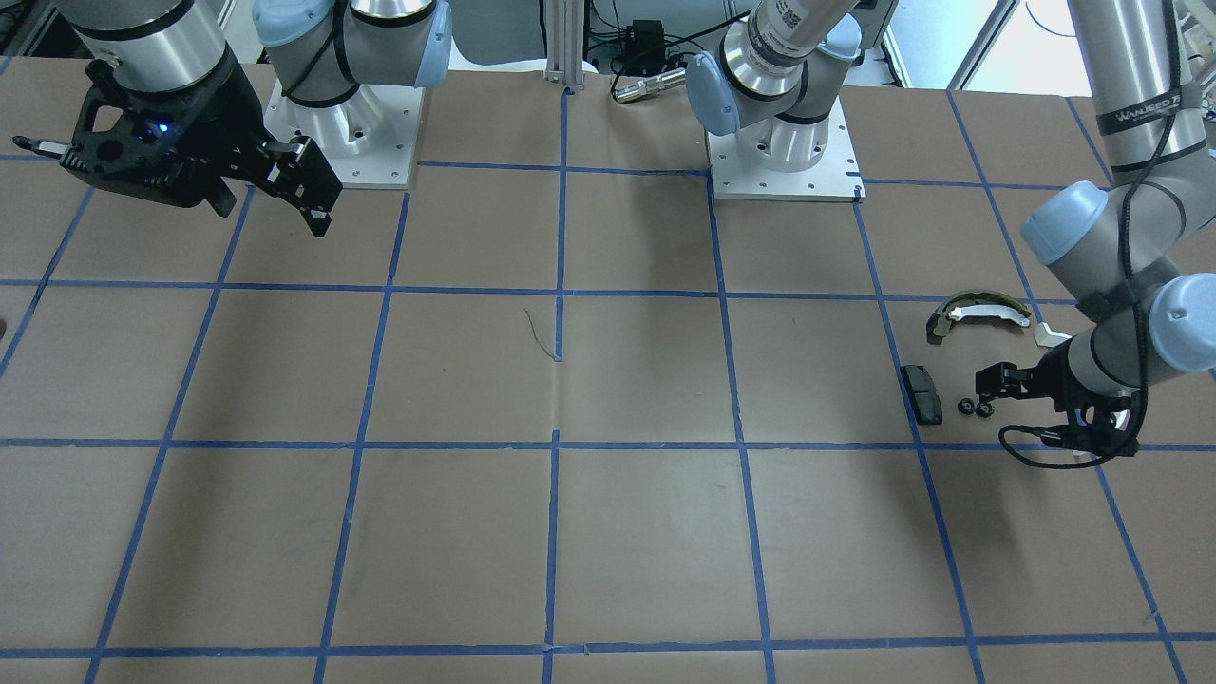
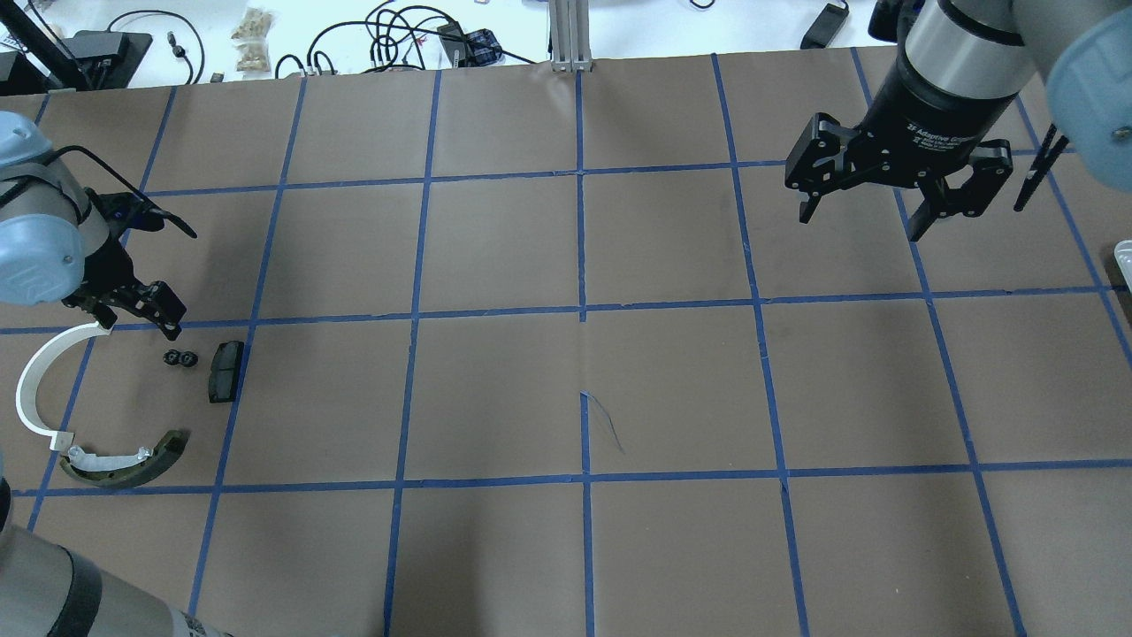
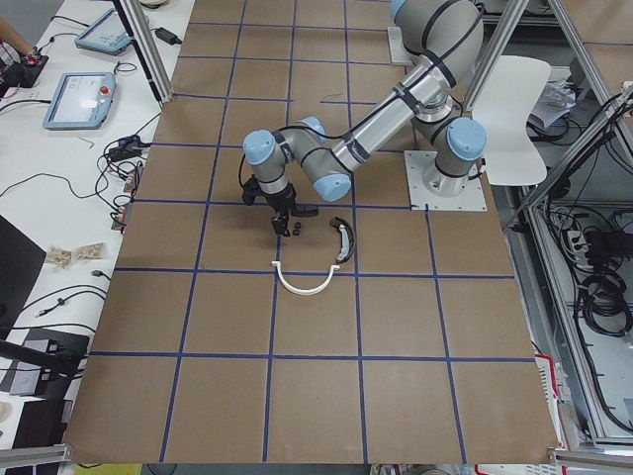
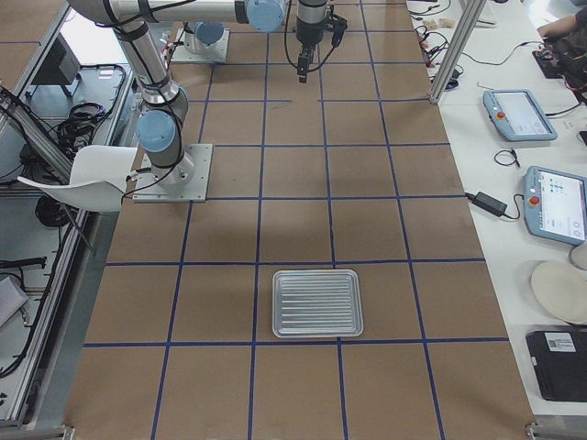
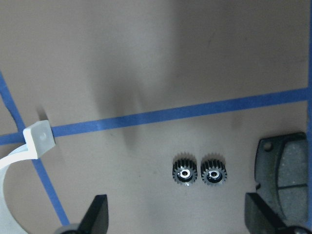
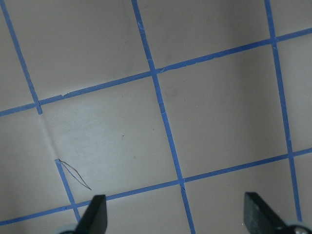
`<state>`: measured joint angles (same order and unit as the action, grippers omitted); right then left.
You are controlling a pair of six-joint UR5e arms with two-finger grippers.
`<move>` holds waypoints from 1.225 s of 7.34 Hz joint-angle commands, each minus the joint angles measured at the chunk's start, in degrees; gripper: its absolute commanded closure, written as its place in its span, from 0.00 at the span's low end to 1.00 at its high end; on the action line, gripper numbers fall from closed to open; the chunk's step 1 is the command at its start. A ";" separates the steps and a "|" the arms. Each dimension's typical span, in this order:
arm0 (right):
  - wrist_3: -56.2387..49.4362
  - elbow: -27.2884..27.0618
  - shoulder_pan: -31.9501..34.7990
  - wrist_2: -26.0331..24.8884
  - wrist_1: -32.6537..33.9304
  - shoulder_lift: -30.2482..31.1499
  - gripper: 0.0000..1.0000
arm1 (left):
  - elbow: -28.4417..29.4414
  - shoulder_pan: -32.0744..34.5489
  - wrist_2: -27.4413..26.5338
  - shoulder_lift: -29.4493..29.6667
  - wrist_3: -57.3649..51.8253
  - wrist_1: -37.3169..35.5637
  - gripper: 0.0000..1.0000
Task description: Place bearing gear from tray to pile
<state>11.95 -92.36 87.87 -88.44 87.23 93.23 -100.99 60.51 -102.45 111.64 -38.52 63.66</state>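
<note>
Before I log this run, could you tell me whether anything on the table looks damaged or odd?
Only the paper cover: a thin slit or scratch curls off a gap in the blue tape near the table's middle. The two gears lie flat, side by side, by the pad; nothing else stands out.

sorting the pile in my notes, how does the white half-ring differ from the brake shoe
The white half-ring is plain white; the brake shoe is olive with a white inner side. The half-ring is a thin band sweeping a wide arc; the brake shoe is thicker and its arc is shorter. Both are curved and lie on the table, with one end of each close together.
</note>
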 commanded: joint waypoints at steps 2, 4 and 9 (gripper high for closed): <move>-0.52 -1.94 0.02 -0.50 -0.31 0.72 0.00 | 9.20 5.03 5.68 -7.20 12.62 19.51 0.00; -0.79 -0.98 -0.07 0.28 -3.29 1.77 0.00 | 16.93 15.63 5.86 -13.00 28.60 31.83 0.00; -0.79 -1.95 -0.07 0.38 -3.38 2.92 0.00 | 17.85 29.84 9.64 -20.05 40.81 36.19 0.00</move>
<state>11.16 -94.23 87.77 -88.07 83.90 95.94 -82.26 89.36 -93.10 93.05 2.55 99.83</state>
